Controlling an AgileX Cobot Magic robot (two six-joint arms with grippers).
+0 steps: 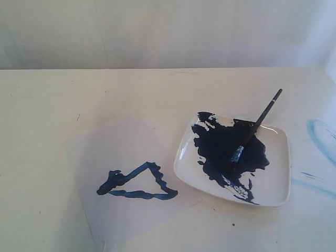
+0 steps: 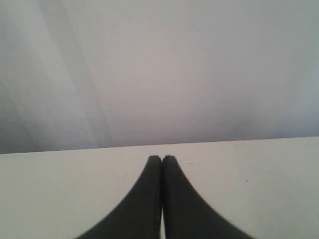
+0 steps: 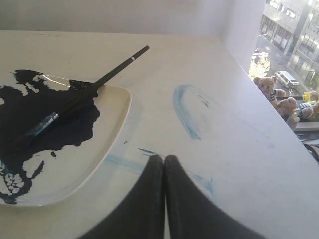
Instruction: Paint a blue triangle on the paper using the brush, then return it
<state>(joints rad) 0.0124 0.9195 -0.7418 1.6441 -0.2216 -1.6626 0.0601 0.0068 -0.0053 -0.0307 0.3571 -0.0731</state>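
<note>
A wobbly dark-blue triangle [image 1: 137,182] with a thick blob at its left corner is painted on the pale paper [image 1: 126,210] lying on the table. The black-handled brush [image 1: 255,126] rests on the square white plate [image 1: 275,178], its blue tip in the dark paint pool [image 1: 228,149], its handle sticking out over the far rim. In the right wrist view the brush [image 3: 79,97] lies across the plate [image 3: 107,149], and my right gripper [image 3: 164,158] is shut and empty beside the plate. My left gripper [image 2: 161,158] is shut and empty over bare table. Neither gripper shows in the exterior view.
Pale blue smears [image 1: 320,139] mark the table right of the plate; in the right wrist view the smears [image 3: 184,112] lie just past my fingertips. The table's right edge [image 3: 259,99] is close, with a window and teddy bears [image 3: 279,97] beyond it.
</note>
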